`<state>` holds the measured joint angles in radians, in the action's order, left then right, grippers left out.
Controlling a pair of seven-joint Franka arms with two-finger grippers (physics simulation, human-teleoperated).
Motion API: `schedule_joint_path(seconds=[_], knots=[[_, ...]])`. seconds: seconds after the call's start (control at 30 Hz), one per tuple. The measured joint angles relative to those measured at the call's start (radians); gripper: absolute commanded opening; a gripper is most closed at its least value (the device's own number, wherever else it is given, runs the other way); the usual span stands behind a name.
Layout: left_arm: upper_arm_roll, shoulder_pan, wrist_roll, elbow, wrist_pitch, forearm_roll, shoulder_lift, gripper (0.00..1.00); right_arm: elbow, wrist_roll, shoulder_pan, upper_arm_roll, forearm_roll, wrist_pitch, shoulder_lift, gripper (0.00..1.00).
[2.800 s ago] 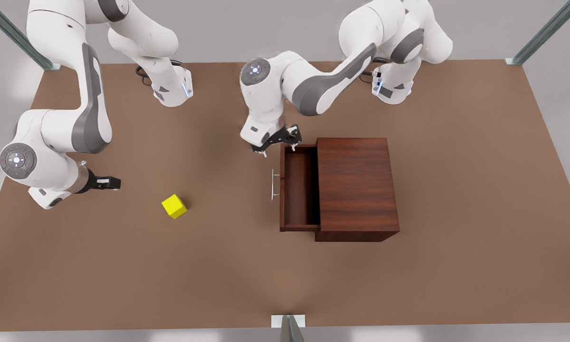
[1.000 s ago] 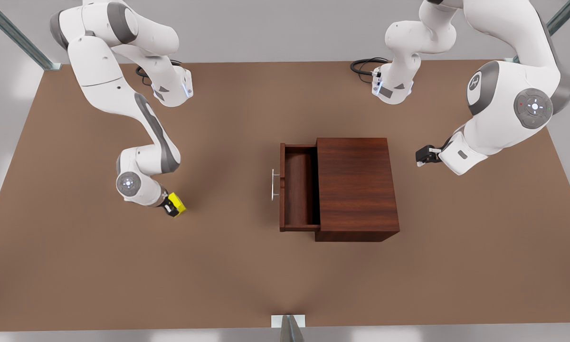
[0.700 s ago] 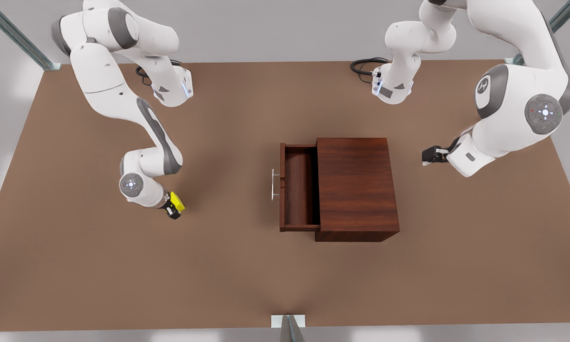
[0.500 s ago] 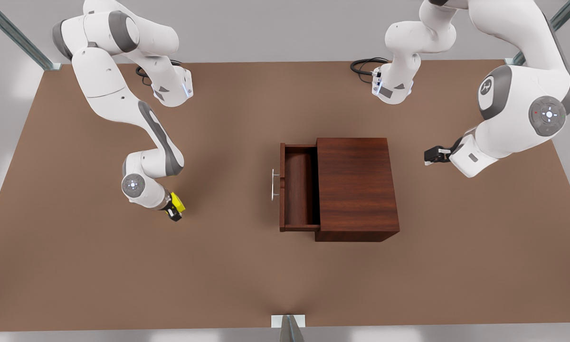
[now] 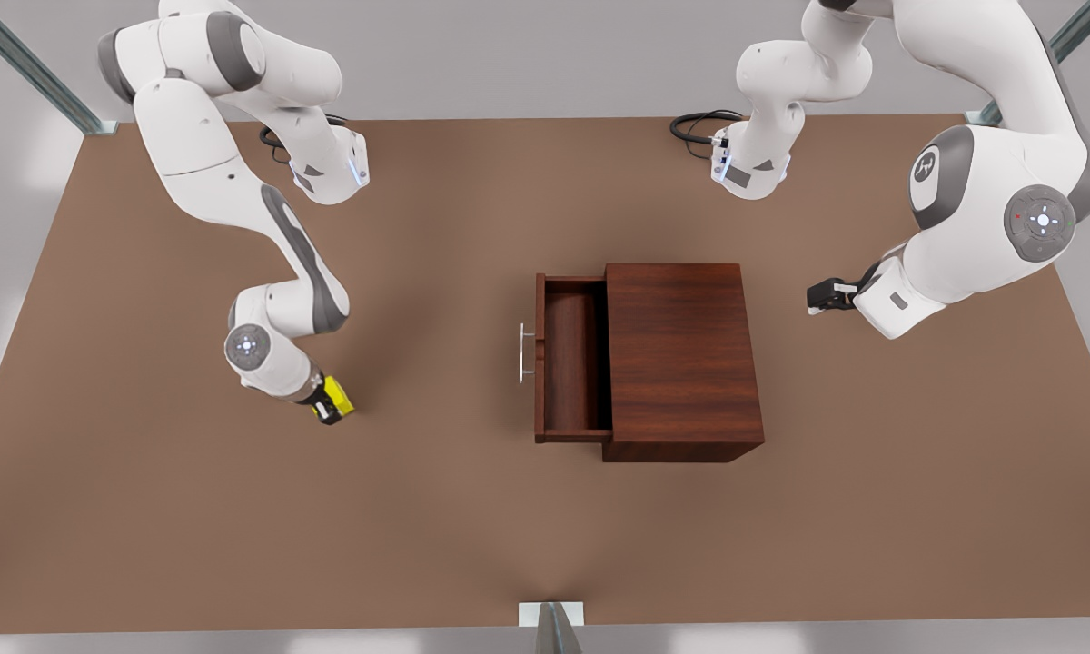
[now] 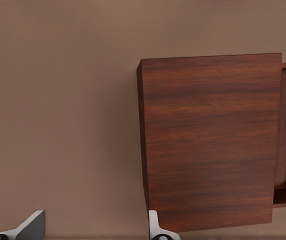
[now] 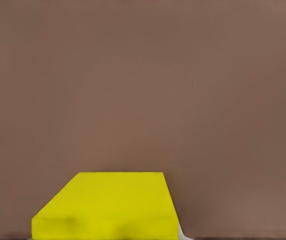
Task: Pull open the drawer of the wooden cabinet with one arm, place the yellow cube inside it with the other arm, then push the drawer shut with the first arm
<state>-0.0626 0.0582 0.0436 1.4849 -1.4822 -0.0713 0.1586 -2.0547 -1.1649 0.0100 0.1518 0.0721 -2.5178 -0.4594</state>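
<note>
— Front view first: where does the job stand?

— The cabinet (image 5: 683,359) sits mid-table with its drawer (image 5: 570,359) pulled out and empty. Fetching the cube (image 5: 336,397) seems the step in hand; it lies well off toward the front view's left.

— And the arms?

— The right gripper (image 5: 327,406) is bent down, closed around the cube; next it needs a lift and carry over the drawer. The left gripper (image 5: 822,297) waits beside the cabinet, fingers spread.

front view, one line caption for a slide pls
Right gripper at the yellow cube on the table; drawer open, left gripper waiting beside the cabinet.
</note>
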Motion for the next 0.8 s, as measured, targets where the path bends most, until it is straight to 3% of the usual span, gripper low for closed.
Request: schedule_joint_path(seconds=[0.17, 0.4, 0.8], knots=[[-0.001, 0.002, -0.001, 0.0, 0.0, 0.0, 0.0, 1.0, 0.086, 0.0, -0.005, 0.031, -0.002, 0.087, 0.084, 0.58], [-0.002, 0.002, -0.003, 0.0, 0.0, -0.001, 0.0, 1.0, 0.319, -0.023, -0.036, 0.081, -0.002, 0.305, 0.084, 0.58], [-0.002, 0.002, -0.004, 0.0, 0.0, -0.001, 0.0, 1.0, 0.75, -0.236, -0.373, 0.083, 0.003, 0.634, -0.085, 0.58]])
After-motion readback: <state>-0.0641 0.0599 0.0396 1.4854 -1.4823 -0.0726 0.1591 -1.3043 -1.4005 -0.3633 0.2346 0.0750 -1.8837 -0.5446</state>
